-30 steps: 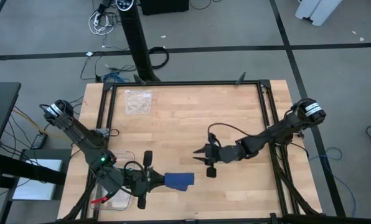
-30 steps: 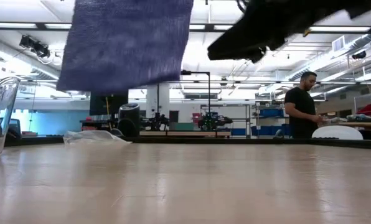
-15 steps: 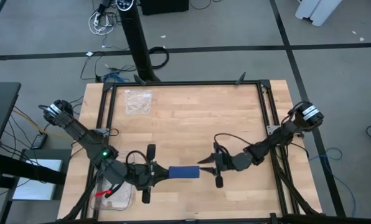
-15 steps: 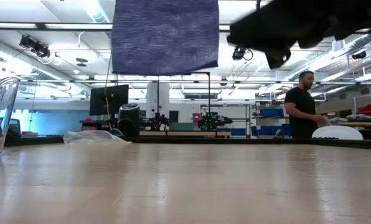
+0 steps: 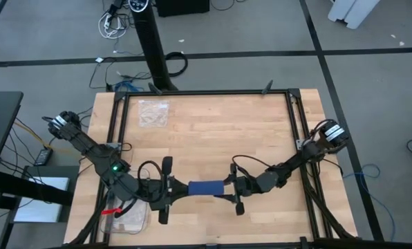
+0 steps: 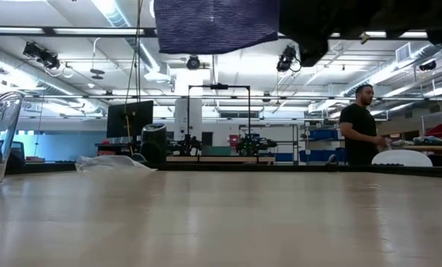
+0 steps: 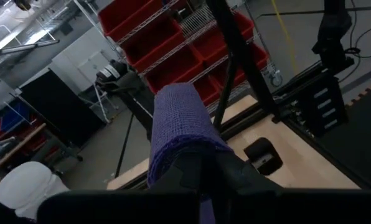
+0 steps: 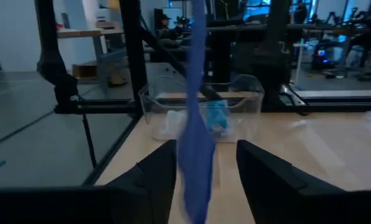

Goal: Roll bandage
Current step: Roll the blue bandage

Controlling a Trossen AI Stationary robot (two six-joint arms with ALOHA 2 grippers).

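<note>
- left gripper (image 5: 173, 191) high at the table's near-left, clamped on the left end of the bandage (image 5: 206, 189); in the left wrist view the fabric (image 7: 180, 127) runs straight out from between the fingers
- bandage is a dark navy strip held up off the wood, hanging from the left gripper only, not yet rolled; in the low view it hangs at the top, well clear of the tabletop (image 6: 221, 222)
- long axis runs left to right across the table, roughly in line with both forearms
- right gripper (image 5: 228, 191) is right at the bandage's right end, pointing at the left gripper
- right wrist view: bandage (image 8: 195, 149) seen edge-on, sitting in the gap between the two fingers (image 8: 153, 177); jaws parted, gap wider than the strip, no pinch yet as far as I can tell
- key relation: free end lies dead ahead of the right gripper, already between its fingers, so judged next need is just to close
- both arms equally near; left owns one end, right about to take the other
- clear bin (image 5: 126, 218) at near-left corner, plastic bag (image 5: 153, 113) at far left, both well apart from the bandage
- person (image 6: 362, 124) in the room behind, not involved
</note>
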